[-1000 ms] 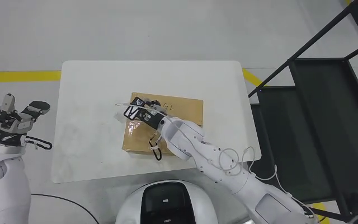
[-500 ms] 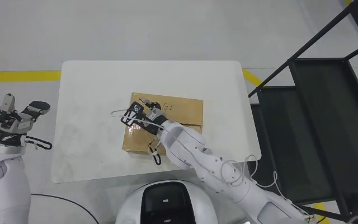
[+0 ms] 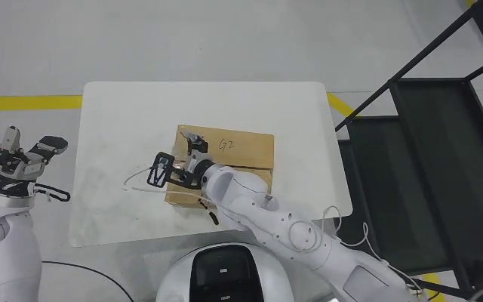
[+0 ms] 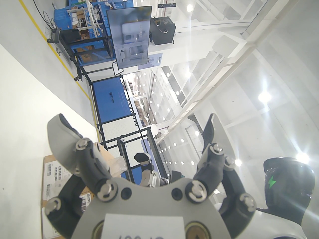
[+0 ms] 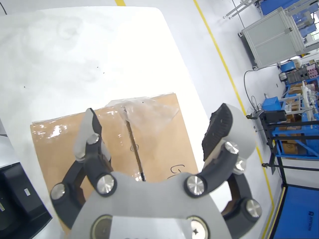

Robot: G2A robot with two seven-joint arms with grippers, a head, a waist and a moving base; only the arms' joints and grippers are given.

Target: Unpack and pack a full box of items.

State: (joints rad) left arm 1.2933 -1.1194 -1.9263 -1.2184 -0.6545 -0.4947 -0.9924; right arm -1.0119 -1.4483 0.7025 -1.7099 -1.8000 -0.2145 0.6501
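Two right fingers (image 5: 219,128) spread wide, taped box (image 5: 162,135) beneath, seam (image 5: 134,145) between them.

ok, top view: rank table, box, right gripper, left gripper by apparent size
1. table
2. box
3. right gripper and left gripper: look about alike, so not ranked.

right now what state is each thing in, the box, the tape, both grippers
cardboard box: flaps shut, lying flat on the table
clear tape: on the box top, wrinkled and loose at the seam's end
right gripper: open, empty, above the box
left gripper: open, empty, off the table's side
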